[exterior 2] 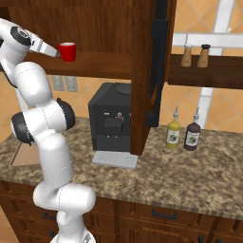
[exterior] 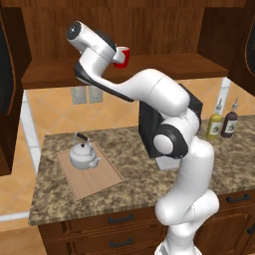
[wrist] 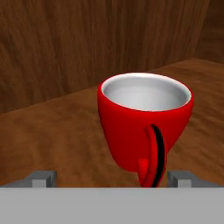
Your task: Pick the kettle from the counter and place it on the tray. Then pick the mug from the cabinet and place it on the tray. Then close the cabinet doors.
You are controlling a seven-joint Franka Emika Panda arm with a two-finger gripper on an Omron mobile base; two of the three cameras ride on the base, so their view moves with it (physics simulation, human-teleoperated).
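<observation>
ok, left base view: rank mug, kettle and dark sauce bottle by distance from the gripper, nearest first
1. mug: on the cabinet shelf, right at the open gripper.
2. kettle: well below, on the tray at the counter's left.
3. dark sauce bottle: far right end of the counter, beside the yellow bottle.

Your arm covers the left half of the mug in the left base view, and most of the coffee machine behind it. In the right base view, the arm hides nearly all of the tray, leaving one corner. The labels on the two bottles are too small to read. In the hand view, the pincer fingertips barely rise above the bottom band.
</observation>
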